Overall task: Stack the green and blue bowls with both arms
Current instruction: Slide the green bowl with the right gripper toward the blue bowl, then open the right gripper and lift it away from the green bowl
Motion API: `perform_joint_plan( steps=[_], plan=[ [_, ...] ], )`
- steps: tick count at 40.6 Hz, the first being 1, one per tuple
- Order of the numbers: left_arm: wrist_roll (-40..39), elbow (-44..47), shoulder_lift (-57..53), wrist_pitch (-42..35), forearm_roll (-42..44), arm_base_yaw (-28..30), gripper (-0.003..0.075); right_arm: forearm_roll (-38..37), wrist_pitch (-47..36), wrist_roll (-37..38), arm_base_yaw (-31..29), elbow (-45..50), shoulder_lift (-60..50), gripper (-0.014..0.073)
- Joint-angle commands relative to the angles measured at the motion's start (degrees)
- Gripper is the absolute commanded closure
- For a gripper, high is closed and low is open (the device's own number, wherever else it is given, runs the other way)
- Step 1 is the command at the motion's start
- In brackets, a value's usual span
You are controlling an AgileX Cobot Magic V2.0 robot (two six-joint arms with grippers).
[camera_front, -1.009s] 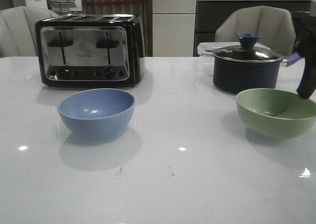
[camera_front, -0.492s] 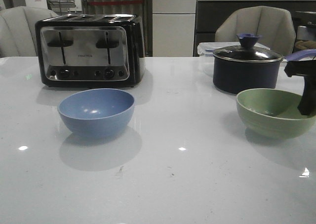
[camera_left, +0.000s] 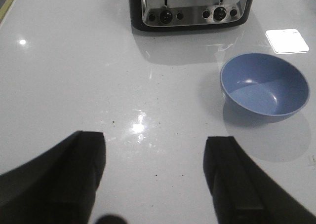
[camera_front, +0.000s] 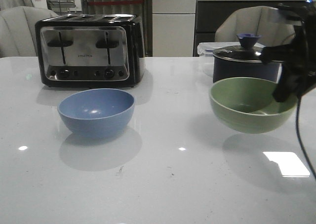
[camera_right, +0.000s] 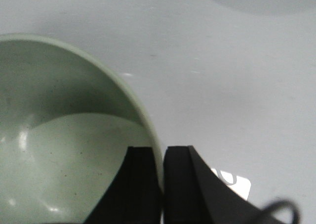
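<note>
The pale green bowl [camera_front: 252, 104] hangs above the table at the right, its shadow under it. My right gripper [camera_front: 285, 93] is shut on its right rim; in the right wrist view one finger sits inside the green bowl [camera_right: 64, 135] and one outside, the gripper [camera_right: 162, 157] pinching the wall. The blue bowl [camera_front: 96, 112] rests on the table left of centre, in front of the toaster. My left gripper [camera_left: 154, 145] is out of the front view; in its wrist view it hovers open over bare table, with the blue bowl [camera_left: 265, 86] off to one side.
A black and chrome toaster [camera_front: 89, 49] stands behind the blue bowl. A dark navy lidded saucepan [camera_front: 242, 63] and a clear plastic box sit behind the green bowl. Chairs stand beyond the table's far edge.
My right gripper came in over the green bowl's right rim, shut on it, and lifted it off the table and to the left. The blue bowl has not moved.
</note>
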Motion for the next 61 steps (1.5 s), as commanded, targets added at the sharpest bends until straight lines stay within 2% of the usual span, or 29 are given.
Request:
perform_joint_plan(
  steps=[1, 12, 22, 25, 34, 40, 45, 50, 55, 61],
  plan=[
    [-0.2, -1.6, 0.6, -4.4, -0.3, 0.2, 0.0224, 1.9, -1.1, -0.7, 5.0, -1.7, -3.5, 0.0506],
    [-0.2, -1.6, 0.6, -4.4, -0.3, 0.2, 0.0224, 4.4, -1.9, -0.7, 15.8, -1.7, -1.5, 0.0506],
    [-0.2, -1.6, 0.6, -4.4, -0.3, 0.2, 0.0224, 6.9, -5.3, -0.7, 18.8, -1.7, 1.8, 0.0496],
    [-0.2, -1.6, 0.6, -4.4, -0.3, 0.2, 0.0224, 6.8, -5.8, -0.7, 18.8, -1.7, 2.1, 0.0449],
    [-0.2, -1.6, 0.6, -4.4, -0.3, 0.2, 0.0224, 6.7, -7.8, -0.7, 18.8, -1.7, 2.7, 0.019],
    [-0.2, -1.6, 0.6, -4.4, -0.3, 0.2, 0.0224, 5.3, -8.3, -0.7, 18.8, -1.7, 1.2, 0.0167],
    [-0.2, -1.6, 0.6, -4.6, -0.3, 0.2, 0.0224, 4.0, -8.1, -1.2, 18.8, -1.1, -2.9, 0.0167],
    [-0.2, -1.6, 0.6, -4.6, -0.3, 0.2, 0.0224, 4.0, -8.7, -4.9, 19.0, 1.7, -9.7, 0.0167],
    [-0.2, -1.6, 0.6, -4.6, -0.3, 0.2, 0.0224, 3.9, -9.0, -8.6, 19.0, 6.7, -18.1, 0.0167],
    [-0.2, -1.6, 0.6, -4.6, -0.3, 0.2, 0.0224, 3.0, -10.1, -9.6, 19.0, 14.0, -28.6, 0.0167]
  ],
)
